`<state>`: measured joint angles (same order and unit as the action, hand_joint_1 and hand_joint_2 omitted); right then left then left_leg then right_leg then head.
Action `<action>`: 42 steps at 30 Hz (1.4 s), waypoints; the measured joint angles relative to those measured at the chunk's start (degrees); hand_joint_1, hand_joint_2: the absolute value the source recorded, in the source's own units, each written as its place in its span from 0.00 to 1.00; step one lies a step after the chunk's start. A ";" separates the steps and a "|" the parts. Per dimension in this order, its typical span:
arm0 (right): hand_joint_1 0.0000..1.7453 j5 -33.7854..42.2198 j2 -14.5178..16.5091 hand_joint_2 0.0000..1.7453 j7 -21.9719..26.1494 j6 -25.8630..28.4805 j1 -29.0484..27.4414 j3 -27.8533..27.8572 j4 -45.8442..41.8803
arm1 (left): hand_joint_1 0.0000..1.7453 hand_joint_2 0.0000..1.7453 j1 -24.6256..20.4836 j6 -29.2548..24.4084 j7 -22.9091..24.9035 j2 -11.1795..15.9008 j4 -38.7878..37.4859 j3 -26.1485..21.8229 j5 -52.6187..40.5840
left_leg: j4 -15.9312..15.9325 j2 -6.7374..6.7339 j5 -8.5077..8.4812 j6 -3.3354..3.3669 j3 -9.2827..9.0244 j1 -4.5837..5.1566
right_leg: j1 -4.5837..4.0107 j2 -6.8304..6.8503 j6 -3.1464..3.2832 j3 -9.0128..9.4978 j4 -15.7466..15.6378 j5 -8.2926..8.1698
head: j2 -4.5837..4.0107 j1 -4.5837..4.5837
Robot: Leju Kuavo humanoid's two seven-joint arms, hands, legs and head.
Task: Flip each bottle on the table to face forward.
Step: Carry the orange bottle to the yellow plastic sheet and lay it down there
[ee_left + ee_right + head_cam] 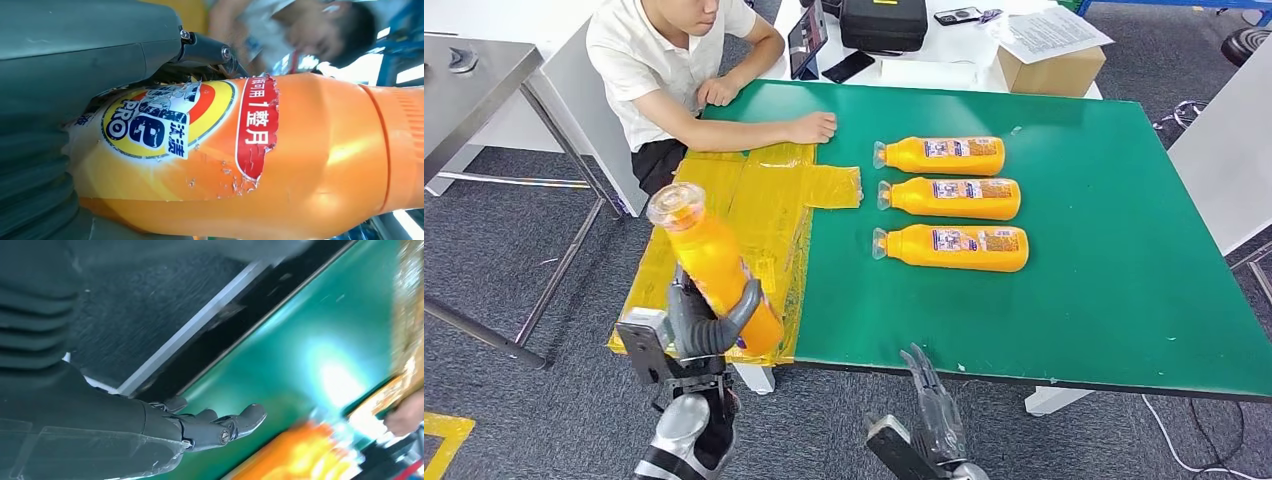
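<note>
The left hand (707,325) hides part of the held bottle's (714,262) lower body; its label is torn.

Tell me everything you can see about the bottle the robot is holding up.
The bottle is bright orange, glossy plastic by its look, with a clear cap at its upper end. The left hand grips its lower body and holds it tilted above the yellow taped sheet, off the table. The left wrist view shows its front label: a yellow, red and blue logo beside a red strip with white print, scuffed and peeling at the edges.

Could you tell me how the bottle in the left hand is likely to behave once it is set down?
The bottle looks rigid under the left hand, so it probably won't buckle. Its glossy plastic may slip. The three bottles lying flat suggest it rests stably on its side.
</note>
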<state>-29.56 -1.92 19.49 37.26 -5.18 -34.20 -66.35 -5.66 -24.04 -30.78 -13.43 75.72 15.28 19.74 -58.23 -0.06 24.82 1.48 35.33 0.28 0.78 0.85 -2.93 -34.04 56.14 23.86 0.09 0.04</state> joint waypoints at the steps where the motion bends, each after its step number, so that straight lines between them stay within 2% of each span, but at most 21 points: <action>1: 0.00 0.28 -0.39 0.00 0.45 -0.15 -0.68 0.61 -1.01 | 1.00 1.00 0.31 2.13 1.27 0.02 0.77 -0.71 1.28 | 0.00 0.00 0.00 0.00 0.00 0.00 | 0.00 0.00 0.00 -0.01 0.00 0.00 | 0.00 0.00; 9: 0.00 2.64 -1.03 0.00 5.53 -2.30 -1.65 3.64 -3.90 | 1.00 1.00 -0.36 13.97 8.44 0.32 0.35 -2.51 10.11 | 0.00 -0.03 -0.04 -0.01 -0.04 -0.02 | -0.02 -0.01 0.00 0.00 0.02 -0.02 | 0.00 0.01; 13: 0.00 2.99 -1.06 0.00 5.80 -2.32 -1.65 4.47 -3.91 | 1.00 1.00 -0.77 13.68 8.61 0.58 -0.53 -2.82 10.21 | 0.00 -0.03 -0.05 -0.01 -0.03 -0.02 | -0.01 -0.01 0.00 0.00 0.02 -0.03 | 0.00 0.00; 15: 0.00 2.94 -1.04 0.00 6.00 -1.91 -1.82 4.94 -4.09 | 1.00 1.00 -1.30 7.95 6.38 0.74 -1.19 -2.74 5.06 | 0.00 -0.02 -0.05 -0.01 -0.02 -0.01 | -0.01 -0.01 0.00 -0.02 0.01 -0.03 | 0.00 0.01; 17: 0.00 2.68 -0.94 0.00 6.58 -1.27 -2.20 5.73 -4.68 | 1.00 1.00 -2.78 -3.76 2.76 0.90 -2.75 -2.67 -8.14 | 0.00 0.00 -0.05 0.00 0.00 -0.01 | -0.01 0.01 0.00 -0.02 0.02 -0.02 | 0.00 0.01; 19: 0.00 2.13 -0.70 0.00 7.59 -0.99 -2.49 6.91 -5.62 | 1.00 1.00 -4.87 -13.59 0.86 0.62 -5.17 -4.38 -30.57 | 0.00 0.01 -0.05 0.00 -0.01 -0.01 | -0.01 0.02 0.00 0.00 0.02 -0.02 | 0.00 0.02; 20: 0.00 1.79 -0.47 0.00 8.20 -1.01 -2.53 7.62 -6.15 | 1.00 1.00 -6.02 -15.67 1.07 0.32 -6.69 -6.18 -43.75 | 0.00 0.01 -0.05 0.00 -0.02 -0.01 | -0.01 0.02 0.00 0.02 0.02 -0.02 | 0.00 0.01; 22: 0.00 1.03 0.23 0.00 9.43 -1.20 -2.49 9.15 -7.26 | 1.00 1.00 -8.30 -16.18 3.57 -0.12 -10.17 -10.14 -67.93 | 0.00 -0.04 -0.05 0.00 -0.06 -0.01 | 0.00 -0.01 0.00 0.04 0.02 -0.04 | 0.00 0.00; 23: 0.00 0.66 0.63 0.00 9.97 -1.43 -2.48 9.90 -7.81 | 1.00 1.00 -9.29 -16.05 5.57 -0.18 -12.01 -11.83 -76.90 | 0.00 -0.12 -0.05 0.00 -0.08 -0.01 | 0.00 -0.06 0.00 0.02 0.02 -0.06 | 0.00 -0.01; 25: 0.00 -0.07 1.27 0.00 10.72 -2.13 -2.49 11.24 -8.72 | 1.00 1.00 -11.11 -16.01 9.92 -0.07 -15.48 -14.16 -86.19 | 0.00 -0.30 -0.05 -0.01 -0.10 -0.01 | -0.01 -0.14 0.00 -0.04 0.02 -0.09 | 0.00 0.02; 29: 0.00 -1.20 2.11 0.00 11.48 -3.73 -2.44 12.98 -9.73 | 1.00 1.00 -15.83 -15.63 15.76 0.57 -22.97 -15.15 -86.60 | 0.00 -0.20 -0.11 -0.03 -0.10 -0.02 | -0.02 -0.12 0.00 0.00 0.04 -0.09 | 0.00 0.01; 34: 0.00 -2.25 3.07 0.00 12.35 -4.47 -2.23 14.21 -9.91 | 1.00 1.00 -21.66 -10.84 21.31 1.69 -32.32 -12.14 -87.68 | 0.00 -0.14 -0.13 -0.04 -0.06 -0.02 | -0.01 -0.10 0.00 0.02 0.06 -0.08 | 0.00 0.01; 36: 0.00 -2.32 3.32 0.00 12.69 -4.78 -2.06 14.52 -9.91 | 1.00 1.00 -23.45 -7.64 22.26 2.05 -35.08 -10.58 -87.59 | 0.00 -0.14 -0.13 -0.04 -0.05 -0.01 | 0.00 -0.10 -0.01 0.01 0.06 -0.08 | 0.00 0.00; 42: 0.00 -2.22 3.96 0.00 13.70 -5.80 -1.70 15.32 -9.89 | 0.89 1.00 -27.02 0.39 22.46 2.80 -40.79 -7.36 -84.39 | 0.00 -0.14 -0.12 -0.04 -0.03 -0.01 | 0.00 -0.10 -0.01 -0.01 0.05 -0.08 | 0.00 0.01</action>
<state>-31.78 2.04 33.18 31.46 -6.87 -18.87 -76.24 -32.68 -23.65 -8.32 -10.63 34.93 7.92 -64.65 -58.23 -0.20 24.70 1.44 35.30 0.27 0.78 0.75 -2.94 -34.05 56.19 23.78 0.09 0.05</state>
